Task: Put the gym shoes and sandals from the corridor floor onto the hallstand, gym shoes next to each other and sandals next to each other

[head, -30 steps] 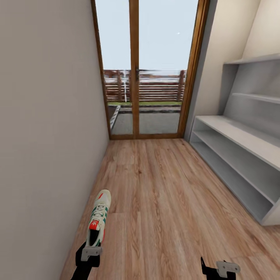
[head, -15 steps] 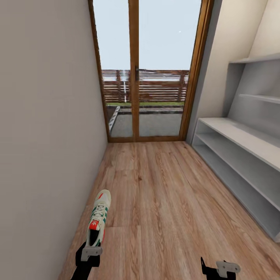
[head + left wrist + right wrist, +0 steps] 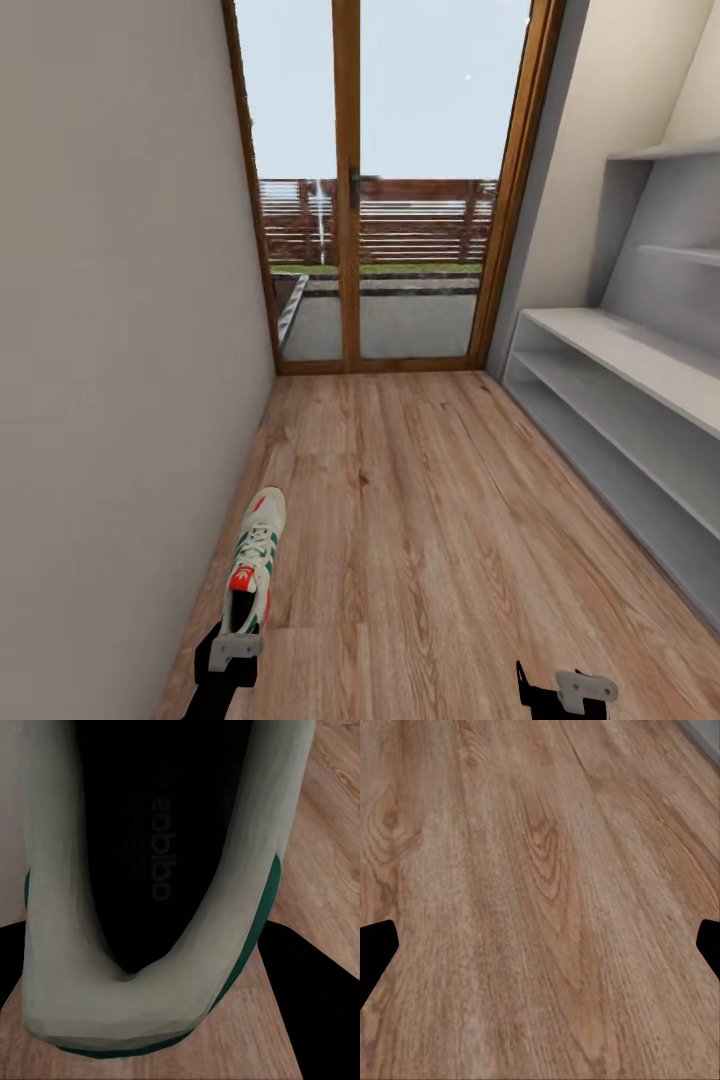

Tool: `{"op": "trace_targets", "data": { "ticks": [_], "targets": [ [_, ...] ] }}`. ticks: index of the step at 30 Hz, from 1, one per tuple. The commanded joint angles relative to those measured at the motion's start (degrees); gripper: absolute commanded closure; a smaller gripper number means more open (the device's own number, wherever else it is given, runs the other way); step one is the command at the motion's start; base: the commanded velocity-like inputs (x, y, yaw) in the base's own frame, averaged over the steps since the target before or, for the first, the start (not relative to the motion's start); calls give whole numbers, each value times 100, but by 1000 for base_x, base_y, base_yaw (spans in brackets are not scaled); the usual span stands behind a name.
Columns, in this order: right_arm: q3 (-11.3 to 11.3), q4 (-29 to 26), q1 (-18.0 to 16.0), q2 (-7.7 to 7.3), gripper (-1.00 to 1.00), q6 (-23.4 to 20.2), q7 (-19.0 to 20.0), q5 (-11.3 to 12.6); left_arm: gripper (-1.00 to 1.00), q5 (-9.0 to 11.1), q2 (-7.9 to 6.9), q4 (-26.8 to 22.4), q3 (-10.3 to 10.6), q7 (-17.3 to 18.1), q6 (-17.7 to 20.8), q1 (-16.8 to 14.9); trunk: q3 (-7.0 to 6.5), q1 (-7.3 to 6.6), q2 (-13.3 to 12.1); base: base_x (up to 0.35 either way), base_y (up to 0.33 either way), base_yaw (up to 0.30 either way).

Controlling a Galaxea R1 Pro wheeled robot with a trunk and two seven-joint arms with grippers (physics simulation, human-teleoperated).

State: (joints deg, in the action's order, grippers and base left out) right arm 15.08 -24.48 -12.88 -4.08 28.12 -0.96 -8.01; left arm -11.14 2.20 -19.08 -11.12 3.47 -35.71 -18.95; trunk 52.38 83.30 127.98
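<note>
One cream-white gym shoe (image 3: pixel 255 565) with green stripes and a red-orange tongue hangs toe-forward over the corridor floor (image 3: pixel 430 500), close to the left wall. My left gripper (image 3: pixel 232 650) is shut on its heel; in the left wrist view the heel (image 3: pixel 150 870) sits between the dark fingers (image 3: pixel 319 1009). My right gripper (image 3: pixel 565 690) stands open low at the right, its fingertips (image 3: pixel 375 949) wide apart over bare planks. The hallstand (image 3: pixel 640 370), pale grey with two open tiers and upper shelves, runs along the right wall. The other gym shoe and both sandals are out of view.
A plain grey wall (image 3: pixel 110 350) bounds the corridor on the left. A wood-framed glass door (image 3: pixel 390 200) closes the far end, with a fence outside. Wood floor stretches between the wall and the hallstand.
The whole picture has shifted: the camera moved, so the hallstand sits further right and the door nearer. The shoe stays fixed in my left gripper. Both arms keep their pose.
</note>
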Motion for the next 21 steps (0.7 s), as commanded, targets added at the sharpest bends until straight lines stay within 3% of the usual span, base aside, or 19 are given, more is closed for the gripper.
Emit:
{"op": "trace_targets", "data": {
  "ticks": [1,13,21],
  "targets": [
    [31,5,-4,3,-100,19,-10,-60,100,-32,5,0,-48,31,-15,-4,5,2,2,336,75,0],
    [39,5,-4,3,-100,19,-10,-59,100,-58,9,0,-48,29,-15,-4,5,2,2,336,49,-3],
    [39,5,-4,3,-100,19,-10,-60,100,-124,9,0,-48,13,-15,-4,5,2,2,337,1,-218]
  ]
}}
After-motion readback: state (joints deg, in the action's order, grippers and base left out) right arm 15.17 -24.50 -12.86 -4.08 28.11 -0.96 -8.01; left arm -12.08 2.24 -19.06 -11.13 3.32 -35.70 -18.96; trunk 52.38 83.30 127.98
